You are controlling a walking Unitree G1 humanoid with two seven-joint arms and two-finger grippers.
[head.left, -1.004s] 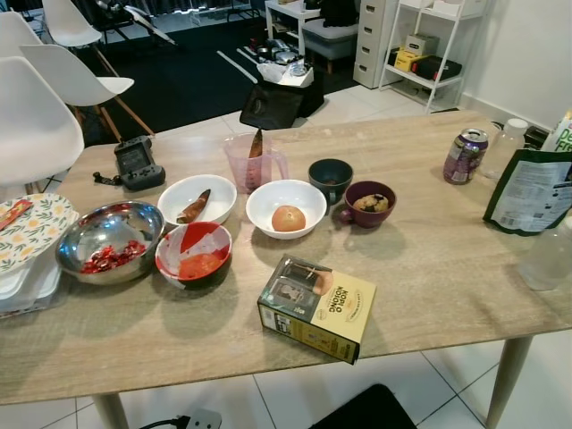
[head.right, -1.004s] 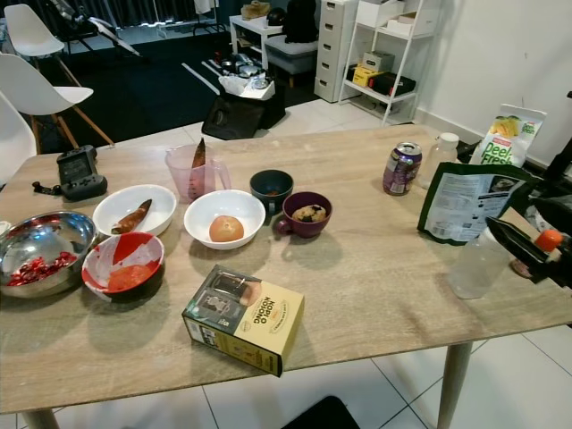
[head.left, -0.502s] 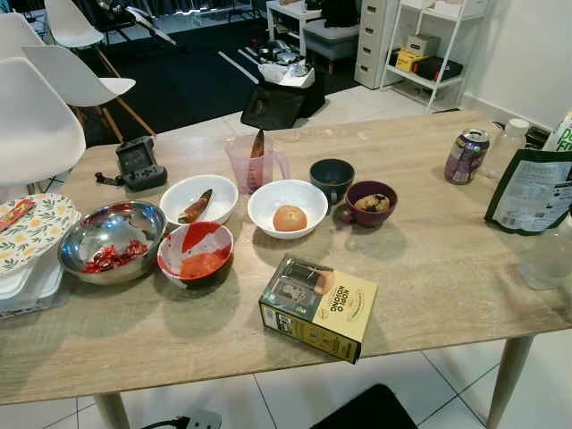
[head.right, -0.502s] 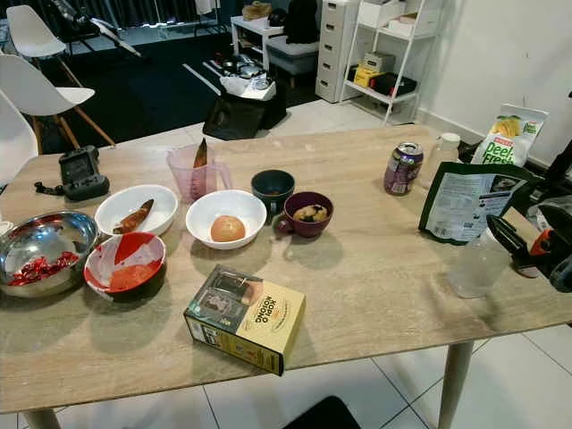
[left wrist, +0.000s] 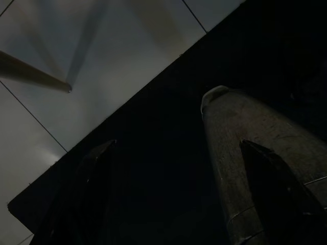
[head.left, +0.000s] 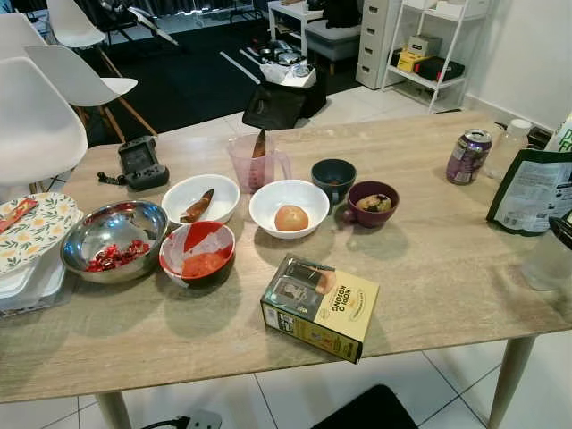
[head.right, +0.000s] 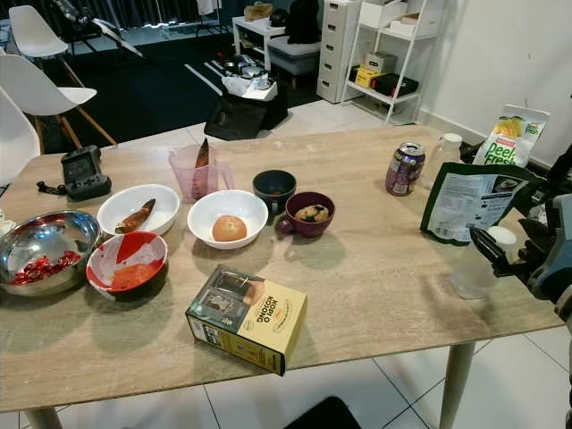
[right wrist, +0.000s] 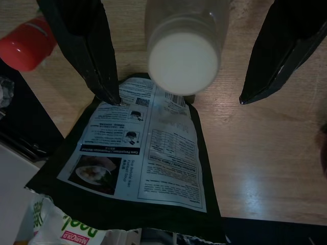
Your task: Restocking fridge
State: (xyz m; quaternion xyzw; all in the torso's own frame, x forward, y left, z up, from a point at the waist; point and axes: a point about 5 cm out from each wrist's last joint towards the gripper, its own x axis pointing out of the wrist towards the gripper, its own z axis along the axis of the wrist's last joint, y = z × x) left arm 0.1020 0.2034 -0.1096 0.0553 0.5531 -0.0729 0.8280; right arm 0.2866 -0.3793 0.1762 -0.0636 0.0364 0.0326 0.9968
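A clear plastic bottle [head.right: 472, 268] with a white cap [right wrist: 183, 63] stands near the right edge of the wooden table [head.right: 375, 268], just in front of a dark pouch [head.right: 467, 203] with a white printed label. The right pincer [right wrist: 176, 99] is at that edge with its two black fingers [right wrist: 87, 46] wide apart, one on either side of the bottle's cap and not touching it. A red cap [right wrist: 23, 43] shows beside one finger at the table's edge. Behind the pouch stand a juice carton [head.right: 508, 136], a purple can [head.right: 404, 168] and another clear bottle [head.right: 441, 154] toward the far right corner.

Across the middle of the table sit a white bowl [head.left: 288, 207] holding a round brown item, a maroon mug [head.left: 371, 203], a dark small bowl [head.left: 332, 178], a pink measuring jug [head.left: 255, 163], and a yellow box [head.left: 320, 307] near the front edge. Toward the left edge are a steel bowl [head.left: 113, 241] and a red-smeared bowl [head.left: 197, 254].

The left pincer [left wrist: 173, 204] hangs in the dark beside the robot's leg, fingers apart.
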